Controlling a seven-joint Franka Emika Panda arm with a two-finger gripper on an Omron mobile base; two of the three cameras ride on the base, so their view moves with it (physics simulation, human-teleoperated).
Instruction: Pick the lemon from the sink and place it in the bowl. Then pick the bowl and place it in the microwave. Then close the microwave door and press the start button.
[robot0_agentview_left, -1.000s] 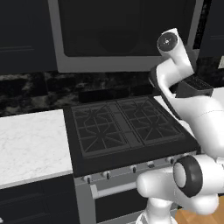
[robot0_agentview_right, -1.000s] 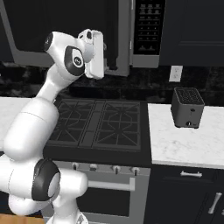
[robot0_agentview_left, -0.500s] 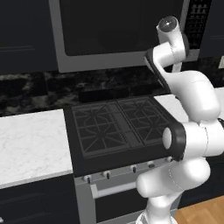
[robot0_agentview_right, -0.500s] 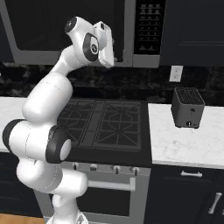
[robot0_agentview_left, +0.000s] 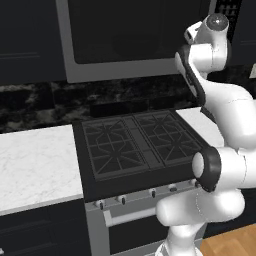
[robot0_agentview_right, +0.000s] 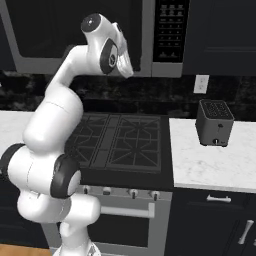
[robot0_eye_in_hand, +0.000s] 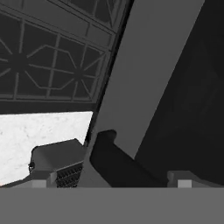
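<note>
Microwave (robot0_agentview_right: 80, 35) sits on the wall above the stove (robot0_agentview_right: 120, 145); microwave door (robot0_agentview_left: 135, 35) looks shut, dark glass flush in its grey frame. Keypad strip (robot0_agentview_right: 169, 30) at its right edge. Gripper (robot0_eye_in_hand: 111, 177) is raised close to the door's lower frame with its jaws spread wide, nothing between them.

Handling, as a judgement: door is a stiff, hinged panel that swings easily; the start button needs one firm fingertip press, no grasp.

Containers: can't see through the glass whether the bowl is in the cavity. Toaster (robot0_agentview_right: 215, 122) stands on the right counter (robot0_agentview_right: 210, 165)
</note>
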